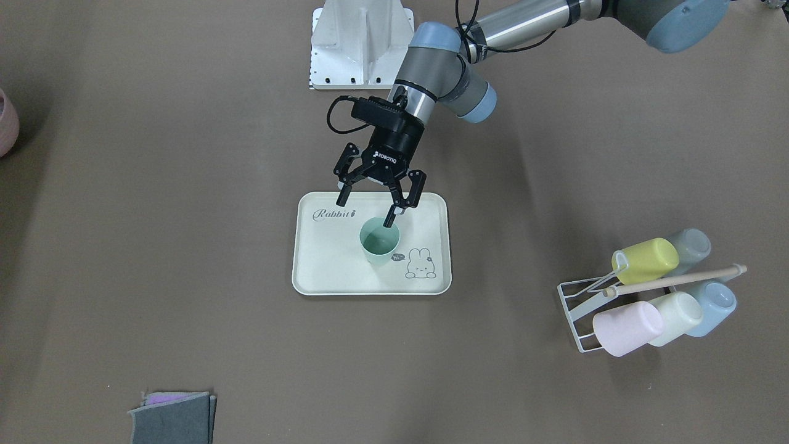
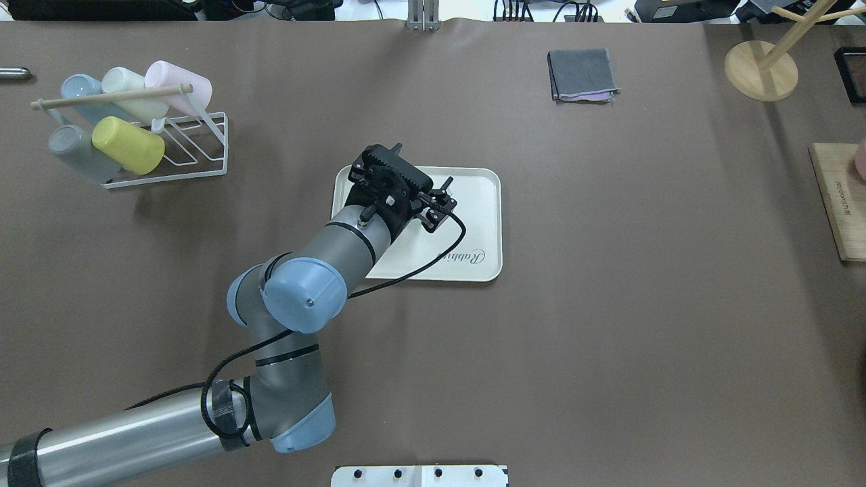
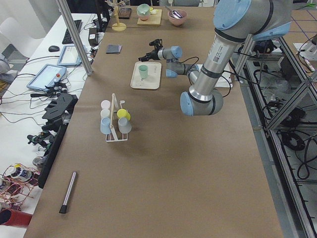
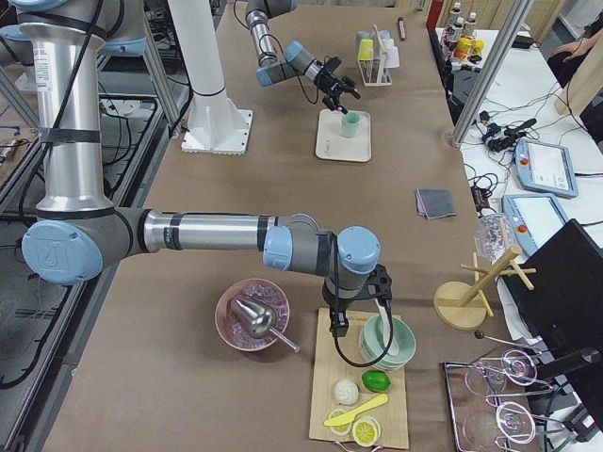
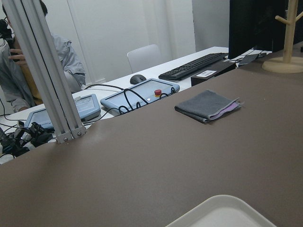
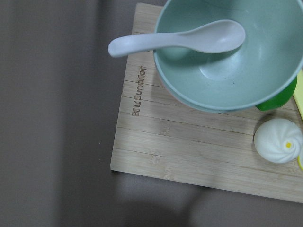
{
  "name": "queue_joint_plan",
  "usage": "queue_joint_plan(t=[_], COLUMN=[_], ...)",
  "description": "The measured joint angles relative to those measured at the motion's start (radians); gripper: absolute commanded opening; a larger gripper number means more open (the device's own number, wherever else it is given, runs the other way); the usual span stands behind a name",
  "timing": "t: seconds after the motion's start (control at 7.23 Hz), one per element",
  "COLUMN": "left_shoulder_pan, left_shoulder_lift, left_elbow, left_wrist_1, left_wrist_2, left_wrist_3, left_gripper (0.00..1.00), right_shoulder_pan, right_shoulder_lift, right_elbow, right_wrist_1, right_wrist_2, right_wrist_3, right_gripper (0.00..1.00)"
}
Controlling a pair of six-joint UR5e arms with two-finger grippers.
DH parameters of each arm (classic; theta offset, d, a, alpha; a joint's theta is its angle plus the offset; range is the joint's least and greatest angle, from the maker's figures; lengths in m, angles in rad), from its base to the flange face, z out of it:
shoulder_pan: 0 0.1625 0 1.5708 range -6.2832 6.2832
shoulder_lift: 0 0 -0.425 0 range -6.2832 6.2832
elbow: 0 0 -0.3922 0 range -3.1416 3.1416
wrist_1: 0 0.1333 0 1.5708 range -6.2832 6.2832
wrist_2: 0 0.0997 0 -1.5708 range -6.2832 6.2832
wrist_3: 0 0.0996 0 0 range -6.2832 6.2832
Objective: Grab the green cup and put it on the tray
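The green cup (image 1: 379, 243) stands upright on the cream tray (image 1: 327, 265), near the bunny drawing. My left gripper (image 1: 364, 213) is open and empty, a little above the cup on the robot's side. In the front-facing view one fingertip (image 1: 389, 221) overlaps the cup's rim. The side views show the cup (image 3: 143, 72) (image 4: 350, 125) below the gripper (image 4: 339, 89). In the overhead view my wrist hides the cup and only the tray (image 2: 477, 203) shows. My right gripper (image 4: 339, 325) hangs over a bamboo board; it is open.
A white wire rack (image 1: 576, 302) (image 2: 196, 145) holds several cups, among them a yellow-green one (image 1: 647, 259). A folded grey cloth (image 1: 175, 416) (image 2: 582, 74) (image 5: 208, 105) lies apart. The right wrist view shows a green bowl (image 6: 232, 71) with a white spoon (image 6: 180, 40) on the board (image 6: 189, 142).
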Motion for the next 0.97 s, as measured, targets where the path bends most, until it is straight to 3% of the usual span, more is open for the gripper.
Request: queue_joint_plan(t=[0.14, 0.55, 0.97], left_shoulder_pan=[-0.043, -0.263, -0.553], left_shoulder_lift=[0.026, 0.135, 0.273], left_elbow=[-0.082, -0.310, -0.394], left_wrist_1=[0.092, 0.343, 0.436], left_wrist_2=[-0.059, -0.367, -0.693], left_wrist_3=[-0.012, -0.091, -0.099], left_gripper=[0.98, 0.98, 0.98], right_shoulder_pan=[0.003, 0.012, 0.025], right_shoulder_lift=[0.000, -0.002, -0.011], right_elbow=[0.000, 0.002, 0.004], right_wrist_1=[0.000, 0.000, 0.000], right_wrist_2=[0.000, 0.000, 0.002], right_wrist_3=[-0.001, -0.003, -0.006], right_gripper=[1.00, 1.00, 1.00])
